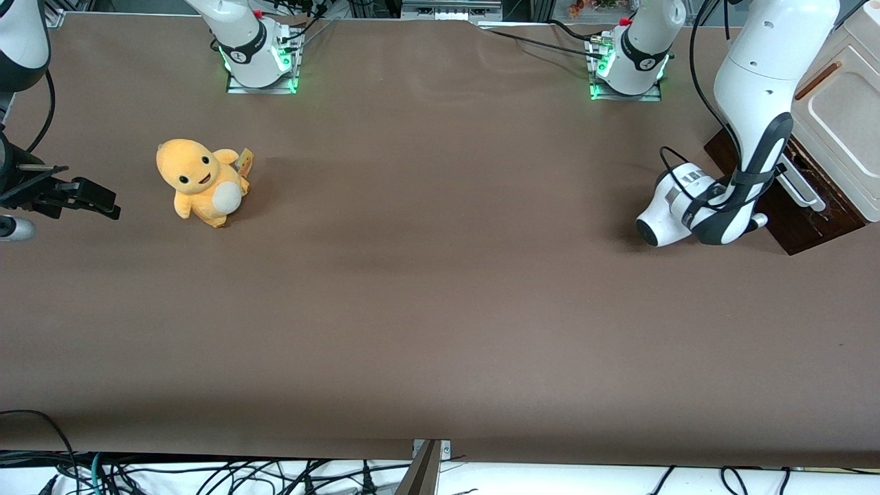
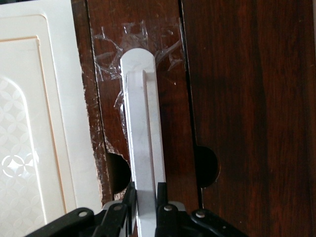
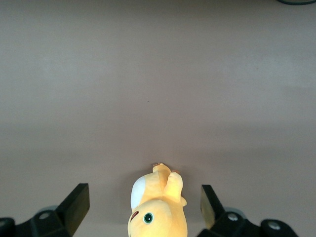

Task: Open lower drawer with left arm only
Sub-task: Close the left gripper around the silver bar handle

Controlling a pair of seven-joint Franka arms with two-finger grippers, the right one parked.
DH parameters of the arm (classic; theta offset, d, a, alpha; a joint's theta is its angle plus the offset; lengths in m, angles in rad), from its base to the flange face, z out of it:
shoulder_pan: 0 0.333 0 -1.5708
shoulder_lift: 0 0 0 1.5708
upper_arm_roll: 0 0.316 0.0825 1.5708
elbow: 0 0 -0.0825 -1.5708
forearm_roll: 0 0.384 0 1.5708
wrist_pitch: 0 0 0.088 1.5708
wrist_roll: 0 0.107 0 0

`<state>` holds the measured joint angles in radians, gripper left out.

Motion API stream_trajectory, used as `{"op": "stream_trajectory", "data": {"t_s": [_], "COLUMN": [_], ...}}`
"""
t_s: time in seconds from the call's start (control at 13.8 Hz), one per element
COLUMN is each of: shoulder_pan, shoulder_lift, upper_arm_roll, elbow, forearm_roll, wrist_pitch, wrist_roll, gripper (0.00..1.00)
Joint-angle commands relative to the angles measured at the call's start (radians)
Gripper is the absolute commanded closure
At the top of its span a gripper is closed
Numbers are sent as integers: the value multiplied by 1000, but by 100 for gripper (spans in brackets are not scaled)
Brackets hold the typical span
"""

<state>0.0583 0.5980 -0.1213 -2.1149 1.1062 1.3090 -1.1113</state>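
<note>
Dark-brown wood, white bar: the lower drawer (image 2: 232, 98) sits low in the cabinet (image 1: 842, 117) at the working arm's end of the desk (image 1: 426, 289), its front just above the desk surface. Left arm (image 1: 749, 103) bent down in front of it, wrist low.

Tool (image 2: 146, 205) partway along the handle (image 2: 140, 133), fingers (image 2: 129, 202) closed on the white bar, one each side, touching it. Grip sits around mid-span, not close to the bar's rounded end.

Orientation: the bar's long axis runs along the drawer front, parallel to the cabinet face; in the front view it slants, one end nearer the camera than the other. Drawer front faces out toward the middle of the desk, so my guess is it slides that way, square to the bar.

Risks, as I judge them:
- Handle is held on with clear tape (image 2: 143, 47), crinkled round the mount. A hard or jerky pull could peel the bar off before the drawer moves.
- Off-centre pull could skew the drawer in its runners and jam it.
- Any pull not square to the front could slide the fingers along the smooth bar and off its end.
- Chipped wood edge beside the cream panel (image 2: 44, 123) may snag.

Plush toy (image 1: 201, 180) well apart, toward the parked arm's end; no concern.
</note>
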Motion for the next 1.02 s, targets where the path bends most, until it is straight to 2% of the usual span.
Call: {"op": "stream_trajectory", "data": {"t_s": [0.0, 0.51, 0.73, 0.95], "shoulder_pan": [9, -11, -46, -57], "shoulder_lift": [-26, -23, -15, -15], "upper_arm_roll": [-6, -11, -11, -11], "elbow": [-8, 21, 49, 61], "forearm_roll": [21, 6, -54, -60], "wrist_pitch": [-7, -13, -19, -22], "wrist_roll": [45, 44, 44, 50], "gripper": [97, 97, 97, 97]}}
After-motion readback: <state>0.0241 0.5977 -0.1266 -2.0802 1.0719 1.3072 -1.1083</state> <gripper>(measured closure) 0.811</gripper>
